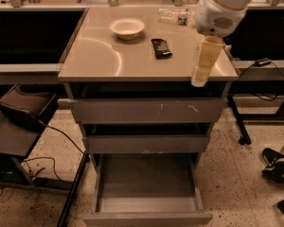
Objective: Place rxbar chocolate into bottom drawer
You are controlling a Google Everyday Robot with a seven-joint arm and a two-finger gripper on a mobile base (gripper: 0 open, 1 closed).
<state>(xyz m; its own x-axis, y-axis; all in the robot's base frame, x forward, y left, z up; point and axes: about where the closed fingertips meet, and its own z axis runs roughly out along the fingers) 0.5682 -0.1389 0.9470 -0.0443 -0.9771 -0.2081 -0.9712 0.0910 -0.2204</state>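
Observation:
The rxbar chocolate, a small flat dark bar, lies on the tan cabinet top, right of the white bowl. The bottom drawer is pulled wide out and its grey tray holds nothing. My gripper hangs from the white arm at the right side of the top, pointing down near the front right corner, to the right of and in front of the bar, apart from it. It holds nothing that I can see.
A white bowl stands at the back middle of the top. A clear plastic bottle lies at the back right. The two upper drawers stand slightly out. A dark chair is at left, a shoe at right.

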